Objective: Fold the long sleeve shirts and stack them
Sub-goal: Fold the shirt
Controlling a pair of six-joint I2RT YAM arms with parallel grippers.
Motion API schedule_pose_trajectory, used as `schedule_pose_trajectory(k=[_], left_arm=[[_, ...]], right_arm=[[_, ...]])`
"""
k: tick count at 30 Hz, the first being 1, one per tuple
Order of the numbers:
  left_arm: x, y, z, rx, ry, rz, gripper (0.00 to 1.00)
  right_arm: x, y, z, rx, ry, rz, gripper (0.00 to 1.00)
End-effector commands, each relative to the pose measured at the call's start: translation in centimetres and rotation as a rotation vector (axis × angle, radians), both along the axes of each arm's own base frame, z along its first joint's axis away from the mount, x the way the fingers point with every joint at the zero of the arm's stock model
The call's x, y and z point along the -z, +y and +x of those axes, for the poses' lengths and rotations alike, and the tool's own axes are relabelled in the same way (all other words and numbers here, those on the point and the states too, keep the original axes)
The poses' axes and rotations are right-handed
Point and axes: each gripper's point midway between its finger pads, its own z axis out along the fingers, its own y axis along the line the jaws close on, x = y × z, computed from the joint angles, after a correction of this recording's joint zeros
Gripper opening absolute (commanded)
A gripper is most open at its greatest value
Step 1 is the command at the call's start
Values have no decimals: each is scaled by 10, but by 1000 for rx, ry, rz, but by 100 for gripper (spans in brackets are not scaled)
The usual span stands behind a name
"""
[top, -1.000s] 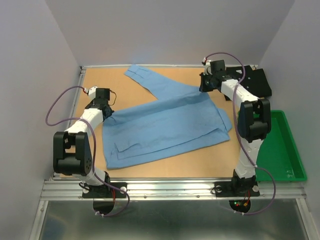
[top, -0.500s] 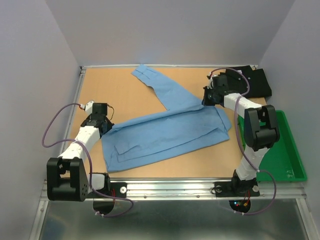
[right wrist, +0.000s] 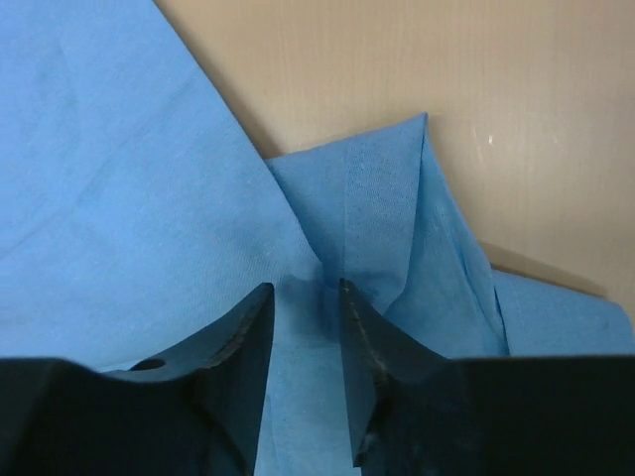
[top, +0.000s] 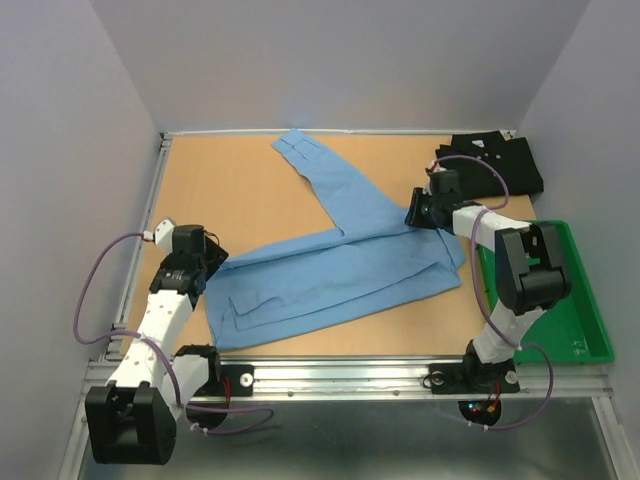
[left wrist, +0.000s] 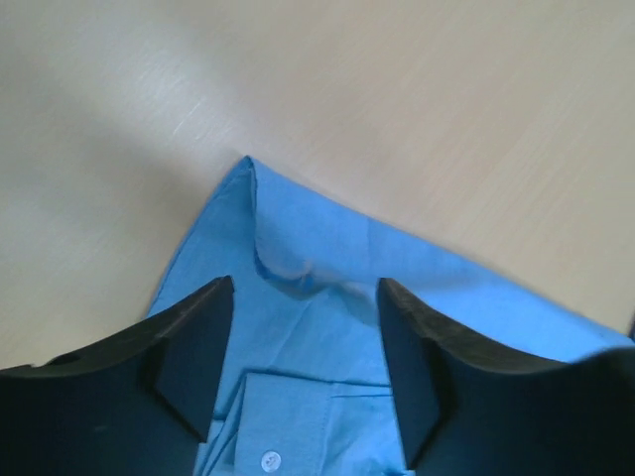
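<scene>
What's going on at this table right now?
Two robot arms are folding the light blue shirt, which lies partly folded across the table, one sleeve stretched toward the far edge. The left gripper hangs open over the shirt's left corner, holding nothing. The right gripper is at the shirt's right end, jaws narrowly apart around a cloth fold; whether it grips is unclear. The black shirt lies at the far right corner.

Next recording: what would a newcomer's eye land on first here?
A light blue shirt sprawls across the middle of the table, one sleeve trailing toward the far edge. The left end effector and right end effector sit at its two ends. A black shirt lies in the far right corner.
</scene>
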Motion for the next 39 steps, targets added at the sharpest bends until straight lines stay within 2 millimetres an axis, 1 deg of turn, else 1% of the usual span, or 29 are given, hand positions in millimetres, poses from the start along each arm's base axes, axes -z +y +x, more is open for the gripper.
schedule_pose_trajectory(k=[1,2,3,4,6,7,8,10,12,14,15,16,17,18,20,21,22,23,25,26,27,28,29,30,31,34,35,36,39], left_arm=[[-19,-6,5,71,-63,7,78],[-21,-8,6,91,-70,6,83],[-23,-9,6,107,-71,8,85],[-28,-11,8,125,-80,12,87],[-33,-11,11,139,-90,23,87],[-42,-10,16,140,-110,29,87],[-46,-10,19,145,-115,34,87],[-51,-11,26,149,-119,35,87],[-59,-14,35,160,-132,25,86],[-59,-19,45,179,-115,7,84],[-53,-21,49,188,-89,-1,82],[-53,-28,53,215,-87,-18,80],[-56,-32,59,236,-96,-20,77],[-46,-35,61,250,-62,-25,75],[-40,-48,63,303,-32,-25,73],[-31,-53,63,323,0,-25,71],[-26,-61,61,350,18,-23,70],[-20,-65,59,365,38,-27,68],[-8,-71,53,384,75,-34,67],[1,-75,46,400,101,-41,66],[7,-77,42,408,120,-46,66],[13,-79,37,421,135,-53,65],[22,-79,29,432,167,-48,65],[31,-78,23,435,201,-48,65],[39,-83,12,464,239,-71,65],[52,-87,-3,488,293,-103,64],[57,-88,-10,495,311,-115,64],[59,-90,-14,503,320,-127,63],[63,-95,-24,520,334,-156,63]], right_arm=[[-47,0,11,11,-149,39,40],[-53,2,9,1,-161,43,43],[-63,2,8,-8,-187,42,44],[-69,3,7,-13,-201,44,45],[-81,7,7,-38,-231,41,46],[-89,8,7,-46,-252,40,46],[-97,11,8,-62,-269,40,48],[-104,20,8,-101,-281,36,49],[-113,30,10,-130,-297,35,49],[-117,37,12,-147,-306,33,49],[-121,44,13,-162,-312,40,49],[-121,49,14,-172,-311,46,49],[-116,58,14,-194,-299,55,49],[-119,64,16,-201,-302,65,49],[-117,76,17,-215,-294,68,48],[-115,90,17,-231,-291,67,47],[-116,96,17,-244,-293,65,47],[-114,110,14,-267,-290,64,46],[-108,125,16,-290,-281,54,44],[-104,136,13,-312,-275,49,44],[-101,142,13,-320,-269,44,43],[-91,147,12,-328,-250,33,43],[-91,153,13,-337,-253,30,43],[-87,165,9,-363,-246,24,43],[-82,176,5,-386,-236,18,43],[-72,191,0,-425,-221,-7,43],[-63,195,-2,-435,-205,-19,43],[-62,203,-7,-456,-203,-35,43],[-52,209,-16,-476,-188,-85,43]])
